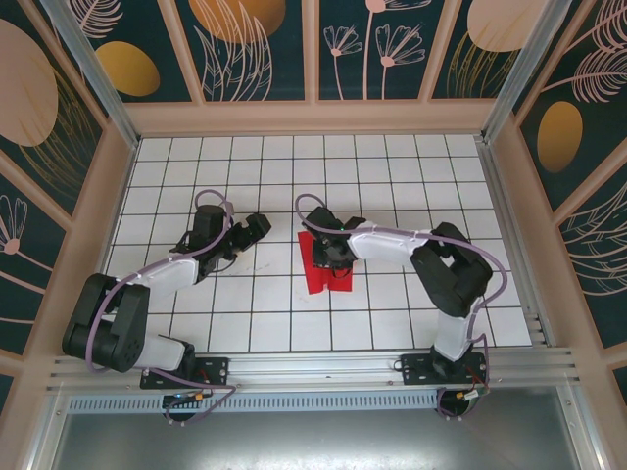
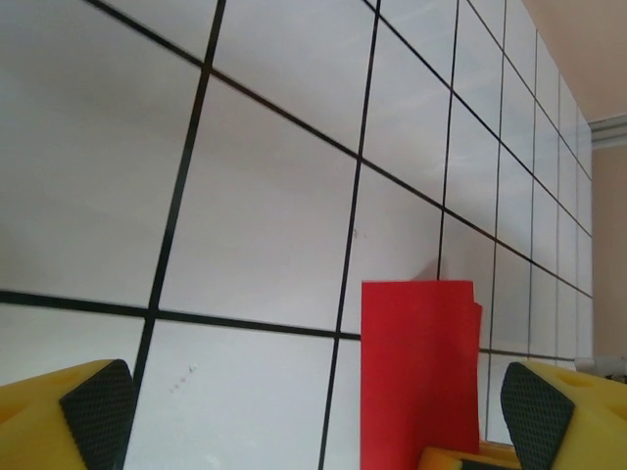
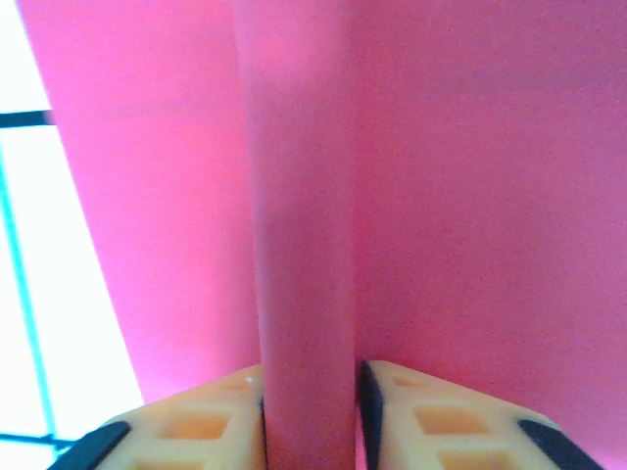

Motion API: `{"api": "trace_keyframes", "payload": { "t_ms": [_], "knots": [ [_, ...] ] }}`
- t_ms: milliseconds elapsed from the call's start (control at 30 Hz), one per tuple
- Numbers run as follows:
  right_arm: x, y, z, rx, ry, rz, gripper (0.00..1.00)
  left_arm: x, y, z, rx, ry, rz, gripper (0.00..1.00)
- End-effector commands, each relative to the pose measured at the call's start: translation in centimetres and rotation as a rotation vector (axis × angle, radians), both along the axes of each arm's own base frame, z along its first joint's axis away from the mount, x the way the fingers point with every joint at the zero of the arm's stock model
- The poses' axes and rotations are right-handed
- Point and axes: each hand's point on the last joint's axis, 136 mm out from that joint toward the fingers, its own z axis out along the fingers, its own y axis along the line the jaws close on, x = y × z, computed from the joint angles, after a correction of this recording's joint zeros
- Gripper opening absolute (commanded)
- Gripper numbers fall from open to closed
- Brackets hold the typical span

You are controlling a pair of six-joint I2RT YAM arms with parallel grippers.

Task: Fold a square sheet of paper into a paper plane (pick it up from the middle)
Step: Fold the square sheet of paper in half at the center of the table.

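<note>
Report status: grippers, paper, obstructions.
Left gripper open, short of the paper. Right gripper closing on its raised middle ridge. Nothing in the way.

Bright red square sheet of paper (image 1: 319, 275), white table (image 1: 411, 176) gridded black, yellow fingers (image 2: 39, 431), teal floral-print walls (image 1: 284, 69)

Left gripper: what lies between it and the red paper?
Bare gridded table, nothing else, as the top view shows. The left gripper stands open short of the paper, whose raised fold the right gripper is closing on.
</note>
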Motion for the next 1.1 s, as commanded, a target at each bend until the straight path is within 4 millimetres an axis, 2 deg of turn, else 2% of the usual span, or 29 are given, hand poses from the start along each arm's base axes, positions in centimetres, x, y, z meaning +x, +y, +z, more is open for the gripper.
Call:
{"api": "trace_keyframes", "payload": {
  "t_ms": [0, 167, 267, 367, 500, 633, 767, 1067],
  "knots": [
    [0.7, 3.7, 4.6, 0.292, -0.065, 0.038, 0.22, -0.5, -1.5, 1.8, -0.139, -0.031, -0.019, 0.98],
    [0.8, 5.8, 10.7, 0.626, -0.156, 0.106, 0.21, -1.3, -1.9, 3.3, -0.209, -0.076, -0.04, 0.98],
    [0.7, 5.8, 13.1, 0.8, -0.179, 0.122, 0.21, -1.8, -2.5, 4.6, -0.264, -0.11, -0.076, 0.98],
    [0.8, 5.1, 12.6, 0.878, -0.149, 0.099, 0.23, -2.3, -3.4, 6.2, -0.349, -0.153, -0.123, 0.98],
    [0.7, 4.6, 9.9, 0.853, -0.092, 0.074, 0.25, -2.9, -3.9, 7.0, -0.398, -0.176, -0.157, 0.99],
    [0.4, 4.3, 8.2, 0.856, -0.047, 0.061, 0.28, -3.3, -4.3, 6.7, -0.423, -0.169, -0.191, 0.97],
    [0.2, 4.2, 7.7, 0.885, -0.018, 0.052, 0.32, -3.6, -4.7, 5.9, -0.442, -0.159, -0.213, 0.95],
    [0.1, 4.2, 7.4, 0.939, 0.028, 0.043, 0.33, -4.4, -5.6, 5.0, -0.534, -0.163, -0.273, 0.76]
  ]
}}
